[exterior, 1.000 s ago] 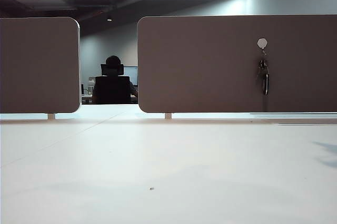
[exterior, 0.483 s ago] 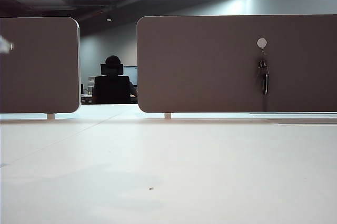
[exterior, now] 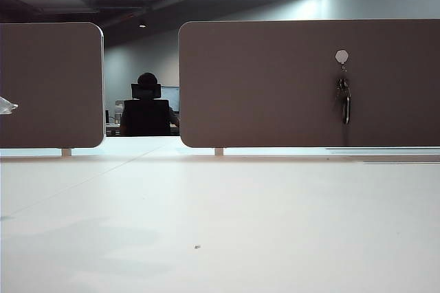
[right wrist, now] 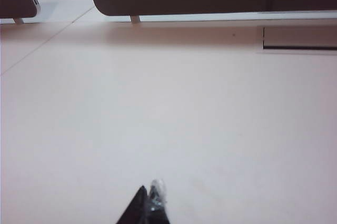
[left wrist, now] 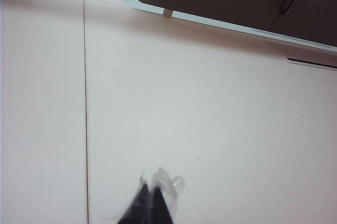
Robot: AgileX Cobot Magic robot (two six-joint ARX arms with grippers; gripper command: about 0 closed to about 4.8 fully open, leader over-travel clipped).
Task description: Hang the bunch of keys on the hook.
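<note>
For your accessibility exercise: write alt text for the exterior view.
A bunch of keys hangs from a small hook on the right brown panel behind a white table. Only a pale tip of the left pincer shows at the left edge.

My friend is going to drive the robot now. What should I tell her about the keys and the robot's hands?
Left gripper: shut, empty, over the bare white table.
Right gripper: shut, empty, also over the table.
The bunch of keys hangs from the hook on the brown panel, at the far right.
Done: keys are hung.
Left: nothing, apart from parking the arms.
</note>
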